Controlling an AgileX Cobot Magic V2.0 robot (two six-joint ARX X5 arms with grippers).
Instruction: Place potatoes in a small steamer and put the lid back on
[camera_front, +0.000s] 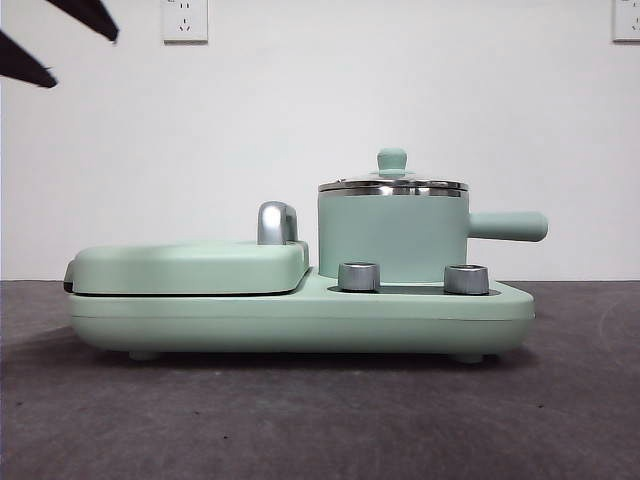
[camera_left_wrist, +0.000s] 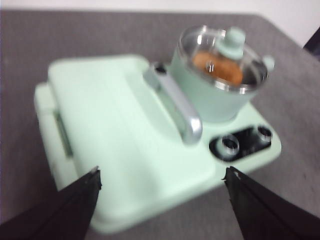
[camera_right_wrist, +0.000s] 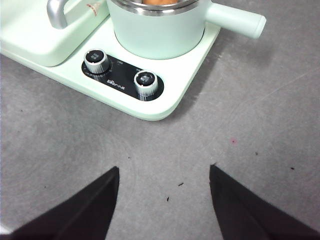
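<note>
The small steamer (camera_front: 392, 236) stands on the right side of a mint-green cooker base (camera_front: 300, 318), its straight handle (camera_front: 508, 226) pointing right. The lid (camera_front: 392, 184) sits on its rim, knob (camera_front: 392, 159) up. Through the glass of the lid (camera_left_wrist: 222, 60) the orange-brown potato (camera_left_wrist: 217, 67) shows inside the steamer (camera_left_wrist: 210, 95). My left gripper (camera_left_wrist: 161, 175) hangs open above the flat griddle cover, holding nothing. My right gripper (camera_right_wrist: 164, 170) is open over bare table in front of the cooker, clear of the steamer (camera_right_wrist: 160, 30).
A flat mint-green griddle cover (camera_front: 190, 268) with a chrome handle (camera_front: 275, 222) fills the cooker's left half. Two silver dials (camera_front: 359, 276) sit on the front under the steamer. Grey table (camera_front: 320, 420) surrounds the cooker. Black arm tips (camera_front: 60, 35) show top left.
</note>
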